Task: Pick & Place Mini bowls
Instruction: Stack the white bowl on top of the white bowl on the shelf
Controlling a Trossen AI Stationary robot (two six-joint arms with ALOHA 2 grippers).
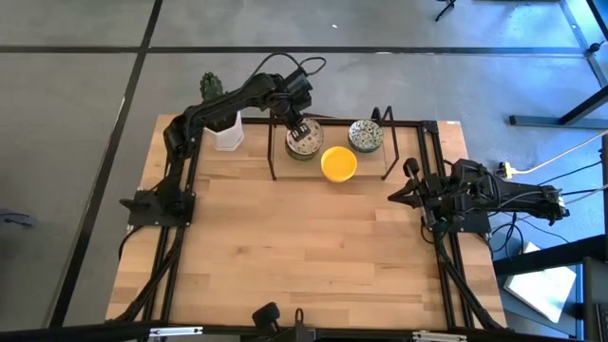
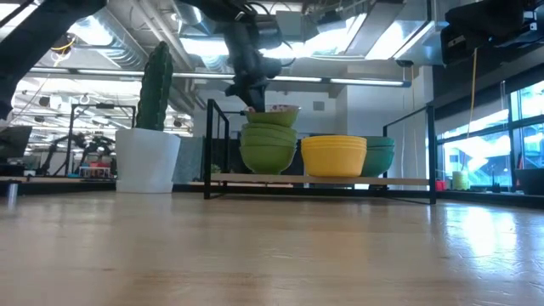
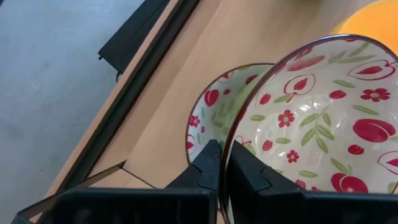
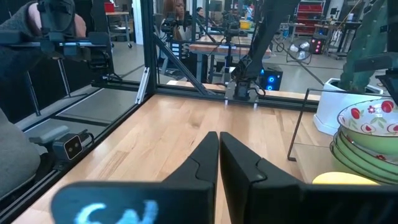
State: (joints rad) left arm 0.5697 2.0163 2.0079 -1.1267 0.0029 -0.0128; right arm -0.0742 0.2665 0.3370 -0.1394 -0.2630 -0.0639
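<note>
High view shows my left gripper (image 1: 302,130) at the far side of the wooden table (image 1: 304,256), over the leftmost of three stacks of small round bowls standing on a low black wire rack (image 1: 385,163). Its fingers (image 3: 211,171) are clamped on the rim of the top white bowl with red flowers and fruits (image 3: 323,124), which is tilted above the next floral bowl (image 3: 214,109) of the green-sided stack (image 2: 269,146). Beside it stands the plain yellow stack (image 2: 333,155), then the grey-green patterned stack (image 1: 366,135). My right gripper (image 1: 403,189) waits at the right edge, fingers together, holding nothing.
</note>
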